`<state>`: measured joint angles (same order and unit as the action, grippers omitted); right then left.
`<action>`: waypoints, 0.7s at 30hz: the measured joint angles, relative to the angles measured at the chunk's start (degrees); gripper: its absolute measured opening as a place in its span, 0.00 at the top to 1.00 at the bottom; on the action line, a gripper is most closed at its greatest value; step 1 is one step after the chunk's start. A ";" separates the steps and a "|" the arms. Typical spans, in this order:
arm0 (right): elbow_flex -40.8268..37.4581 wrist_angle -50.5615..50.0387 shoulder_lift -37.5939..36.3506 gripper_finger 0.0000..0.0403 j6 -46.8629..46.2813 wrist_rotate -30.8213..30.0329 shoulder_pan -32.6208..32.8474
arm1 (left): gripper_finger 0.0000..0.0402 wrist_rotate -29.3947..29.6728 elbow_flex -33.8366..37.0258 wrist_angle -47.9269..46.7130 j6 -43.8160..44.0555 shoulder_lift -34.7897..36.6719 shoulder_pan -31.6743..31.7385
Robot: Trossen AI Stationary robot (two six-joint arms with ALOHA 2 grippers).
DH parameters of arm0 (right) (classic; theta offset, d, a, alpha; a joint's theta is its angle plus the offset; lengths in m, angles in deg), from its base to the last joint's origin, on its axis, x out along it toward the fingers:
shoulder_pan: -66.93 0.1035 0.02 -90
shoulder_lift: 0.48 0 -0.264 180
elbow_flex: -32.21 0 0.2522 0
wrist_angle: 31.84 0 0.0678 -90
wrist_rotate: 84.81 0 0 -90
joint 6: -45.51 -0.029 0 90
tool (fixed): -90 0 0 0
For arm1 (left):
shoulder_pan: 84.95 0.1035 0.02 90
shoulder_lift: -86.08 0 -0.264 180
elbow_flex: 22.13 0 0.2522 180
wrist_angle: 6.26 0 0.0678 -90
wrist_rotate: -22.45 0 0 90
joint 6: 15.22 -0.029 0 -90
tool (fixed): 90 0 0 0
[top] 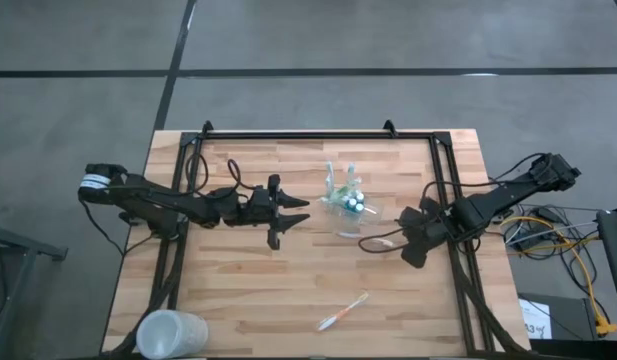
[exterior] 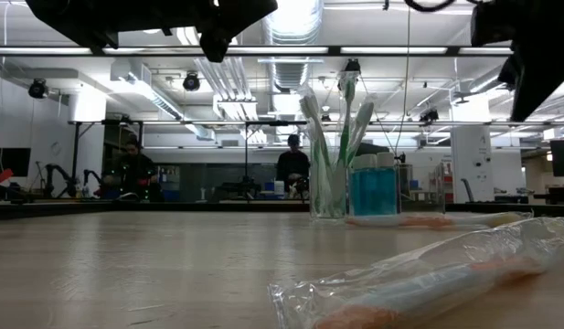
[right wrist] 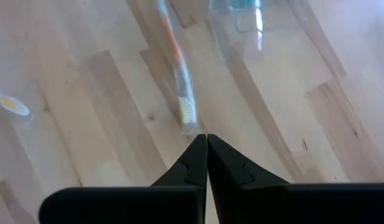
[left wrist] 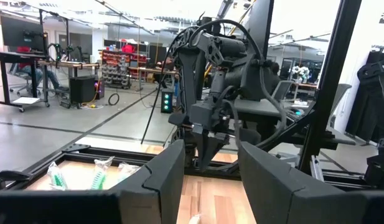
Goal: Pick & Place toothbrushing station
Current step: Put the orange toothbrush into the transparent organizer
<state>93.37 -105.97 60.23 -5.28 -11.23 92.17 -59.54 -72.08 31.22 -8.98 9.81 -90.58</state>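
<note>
At the table's middle in the high view, the clear toothbrushing station [top: 347, 203] stands upright between the gaping, empty left gripper [top: 291, 213] and the closed, empty right gripper [top: 408, 232]. Low view: green brushes [exterior: 329, 137], blue tubes [exterior: 373, 187] inside.

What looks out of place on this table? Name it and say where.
Two orange toothbrushes lie loose on the wood instead of standing in the clear holder: one near the front edge, still in its plastic wrapper, another beside the shut right claw. The frosted cup sits at the front-left corner.
</note>
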 joint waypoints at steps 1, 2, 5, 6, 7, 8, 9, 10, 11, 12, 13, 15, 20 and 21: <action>0.00 -0.80 -0.02 0.98 -0.71 0.00 0.00 | 0.61 0.00 0.00 0.01 -0.01 0.00 -0.01; 0.00 -0.92 -0.02 0.98 -1.12 0.00 0.00 | 0.61 0.00 0.00 0.02 0.00 0.00 0.00; 0.00 -0.80 0.04 0.98 -0.61 0.00 0.00 | 0.61 0.00 0.00 0.02 -0.01 0.00 -0.01; 0.00 -0.69 0.06 0.98 -0.01 0.00 0.00 | 0.61 0.00 0.00 0.02 -0.02 0.00 -0.01; 0.00 -0.33 0.07 0.98 0.51 0.00 0.00 | 0.61 0.00 0.00 0.02 -0.02 0.00 0.00; 0.00 0.30 0.07 0.98 0.89 0.00 0.00 | 0.61 0.00 0.00 -0.01 -0.02 0.00 -0.01; 0.00 1.18 0.07 0.98 1.13 0.00 0.00 | 0.61 0.00 0.00 -0.05 0.00 0.00 -0.02; 0.00 1.96 0.07 0.98 1.47 -0.02 0.02 | 0.61 0.00 0.00 -0.07 -0.02 0.00 -0.02; -0.02 2.36 0.07 0.98 1.74 -0.02 0.02 | 0.61 0.00 0.00 -0.13 -0.01 0.00 -0.01; -0.03 2.45 0.13 0.98 1.75 -0.08 0.02 | 0.61 0.00 0.00 -0.25 -0.01 0.00 -0.02; -0.10 2.37 0.18 0.98 1.66 -0.28 0.01 | 0.61 0.00 0.00 -0.28 -0.01 0.00 -0.01; -0.42 2.27 0.20 0.97 0.47 -0.73 0.00 | 0.61 0.00 0.00 -0.35 -0.02 0.00 0.00; -1.46 2.49 0.22 0.89 -1.12 -1.57 0.00 | 0.61 0.00 0.00 -0.35 -0.01 0.00 -0.02; -1.84 2.89 0.22 0.86 -1.28 -1.57 0.00 | 0.61 0.00 0.00 -0.35 -0.02 0.00 -0.02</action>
<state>91.53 -103.08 60.45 -6.57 -12.81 92.17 -59.54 -72.08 30.87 -9.01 9.81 -90.59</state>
